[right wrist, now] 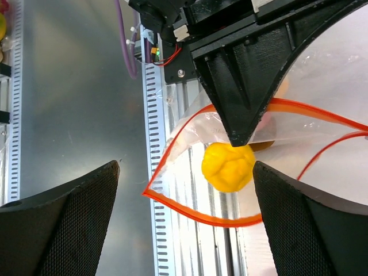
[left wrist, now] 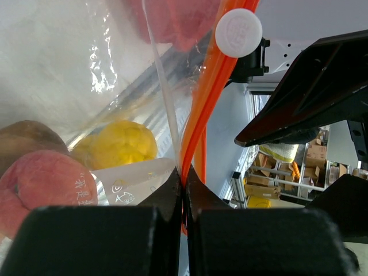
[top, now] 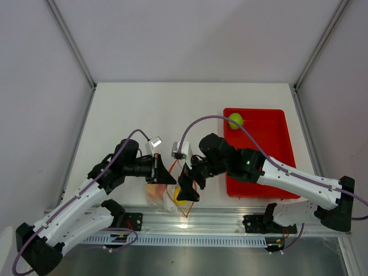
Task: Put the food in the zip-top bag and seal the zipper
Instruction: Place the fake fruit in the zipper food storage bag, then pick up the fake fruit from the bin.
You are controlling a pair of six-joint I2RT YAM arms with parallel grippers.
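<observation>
**Top view.** The zip-top bag (top: pixel 171 198) is held at the near edge of the counter (top: pixel 132 109), between the two arms. The left hand (top: pixel 171 179) grips its edge and the right hand (top: pixel 188 191) stands over its mouth. To the right lies a red tray (top: pixel 270 172), with a lime-green apple (top: pixel 235 121) alone in its far left corner.

**Left wrist view.** The left hand's jaws are pressed together on the zipper (left wrist: pixel 201 98). Through the clear film show a yellow piece (left wrist: pixel 118 144), a red-pink piece (left wrist: pixel 43 184) and a brownish piece (left wrist: pixel 23 138), all apparently inside the bag.

**Right wrist view.** The right hand's fingers (right wrist: pixel 57 224) stand wide apart with nothing between them. Below them the mouth gapes, and the yellow piece lies within the orange-red loop.

**Step in hand.** This appears to be loading, not sealing. The next move calls for the right hand to close where it stands, over the open mouth. Sealing the zipper comes after.
</observation>
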